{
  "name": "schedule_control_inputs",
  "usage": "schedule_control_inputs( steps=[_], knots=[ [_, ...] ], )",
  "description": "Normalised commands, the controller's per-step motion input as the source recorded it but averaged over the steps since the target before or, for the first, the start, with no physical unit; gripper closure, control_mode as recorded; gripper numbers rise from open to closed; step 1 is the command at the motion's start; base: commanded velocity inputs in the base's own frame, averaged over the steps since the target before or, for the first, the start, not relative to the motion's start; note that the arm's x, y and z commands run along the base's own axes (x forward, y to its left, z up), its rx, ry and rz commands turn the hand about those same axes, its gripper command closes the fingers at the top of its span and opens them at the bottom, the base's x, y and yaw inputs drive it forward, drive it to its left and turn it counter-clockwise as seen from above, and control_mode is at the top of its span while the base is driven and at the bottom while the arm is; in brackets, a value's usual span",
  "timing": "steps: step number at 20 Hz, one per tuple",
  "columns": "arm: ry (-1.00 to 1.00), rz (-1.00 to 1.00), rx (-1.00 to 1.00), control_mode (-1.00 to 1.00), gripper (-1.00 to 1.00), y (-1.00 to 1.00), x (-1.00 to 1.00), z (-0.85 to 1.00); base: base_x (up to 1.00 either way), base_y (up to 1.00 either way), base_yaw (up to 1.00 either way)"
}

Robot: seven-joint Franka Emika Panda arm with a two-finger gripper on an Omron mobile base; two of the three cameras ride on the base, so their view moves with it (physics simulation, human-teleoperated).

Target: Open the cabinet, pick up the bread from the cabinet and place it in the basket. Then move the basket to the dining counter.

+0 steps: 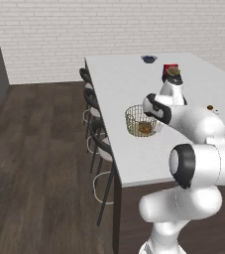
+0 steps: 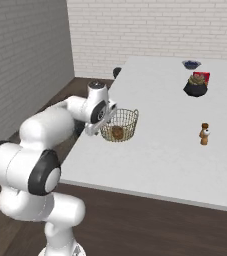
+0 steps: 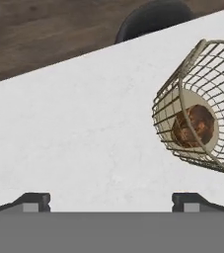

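The round wire basket [image 1: 132, 119] [image 2: 130, 121] stands upright on the white dining counter [image 1: 129, 79] [image 2: 160, 155], close to its stool-side edge. The golden-brown bread [image 1: 144, 128] [image 2: 117, 133] lies inside on the basket's bottom. My gripper [image 2: 93, 131] [image 3: 111, 201] is open just beside the basket, on the side nearer my base, holding nothing. In the hand view the basket [image 3: 182, 84] sits off to the right with the bread [image 3: 195, 126] showing through the mesh. Bare counter top [image 3: 84, 128] lies between the fingertips [image 3: 34, 200]. The cabinet is out of view.
A black pot [image 1: 172, 75] [image 2: 195, 87] with a red item behind it, a blue bowl [image 1: 149, 58] [image 2: 191, 64] and a small brown shaker [image 2: 204, 134] stand farther along the counter. Black bar stools [image 1: 98, 136] [image 3: 155, 17] line its edge over a wood floor.
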Motion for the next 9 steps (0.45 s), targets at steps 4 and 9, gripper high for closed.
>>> schedule_control_inputs(
  steps=[4, 9],
  knots=[
    [0.00, -0.39, 0.18, -1.00, -1.00, 0.29, -1.00, 0.34, 0.00, 0.00, 0.00],
    [0.00, -0.43, 0.18, -1.00, -1.00, 0.16, -1.00, 0.11, 0.00, 0.00, 0.00]
  ],
)
